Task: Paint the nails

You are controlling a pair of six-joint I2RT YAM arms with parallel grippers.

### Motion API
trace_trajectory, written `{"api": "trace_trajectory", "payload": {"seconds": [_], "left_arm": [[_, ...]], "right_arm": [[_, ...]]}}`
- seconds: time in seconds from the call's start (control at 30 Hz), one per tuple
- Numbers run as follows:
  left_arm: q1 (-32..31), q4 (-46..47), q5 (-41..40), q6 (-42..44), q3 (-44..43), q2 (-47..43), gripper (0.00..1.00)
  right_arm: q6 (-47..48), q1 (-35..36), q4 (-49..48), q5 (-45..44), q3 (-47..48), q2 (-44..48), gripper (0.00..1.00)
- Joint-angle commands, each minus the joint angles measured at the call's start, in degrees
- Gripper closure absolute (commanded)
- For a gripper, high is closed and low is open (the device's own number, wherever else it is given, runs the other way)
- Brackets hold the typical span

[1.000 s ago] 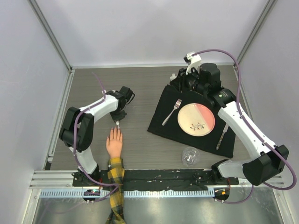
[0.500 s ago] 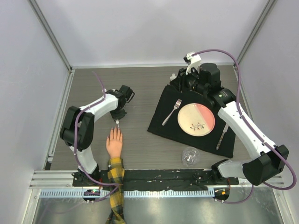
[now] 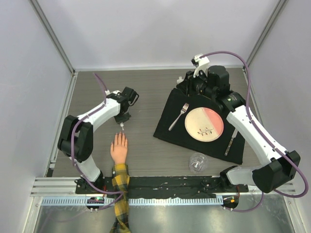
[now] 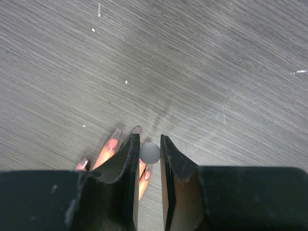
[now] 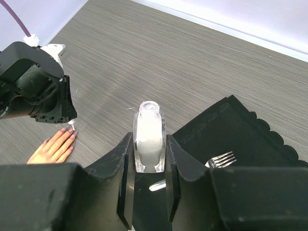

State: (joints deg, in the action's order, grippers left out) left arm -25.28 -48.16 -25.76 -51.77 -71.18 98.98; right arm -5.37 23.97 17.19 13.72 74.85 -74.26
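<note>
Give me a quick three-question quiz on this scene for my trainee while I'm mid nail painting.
1. What lies on the mat left of the plate?
2. The left gripper's brush is: A over the plate; B by the hand's fingertips; C on the mat.
3. True or false: the right gripper is empty.
Key: 1 fork; 2 B; 3 false, it grips a bottle.

Toward the bench's right edge you see a black placemat (image 3: 167, 127) carrying a fork (image 3: 179, 116), a pink-and-cream plate (image 3: 204, 122) and a knife (image 3: 231, 141). A clear glass (image 3: 197, 162) stands just off its near edge.
</note>
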Motion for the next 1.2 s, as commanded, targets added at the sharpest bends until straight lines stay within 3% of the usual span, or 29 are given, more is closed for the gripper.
{"api": "trace_trajectory", "payload": {"seconds": [0.0,1.17], "left_arm": [[-0.83,0.96,-0.26,-0.26,1.48,-2.74,1.00],[-0.74,0.79,-0.26,-1.76,0.87,1.83,1.00]], "right_arm": [[-0.96,-0.15,-3.48,1.23,1.00,2.19,1.00],[-0.17,-0.15,-3.30,0.43,1.62,1.31,1.00]]}}
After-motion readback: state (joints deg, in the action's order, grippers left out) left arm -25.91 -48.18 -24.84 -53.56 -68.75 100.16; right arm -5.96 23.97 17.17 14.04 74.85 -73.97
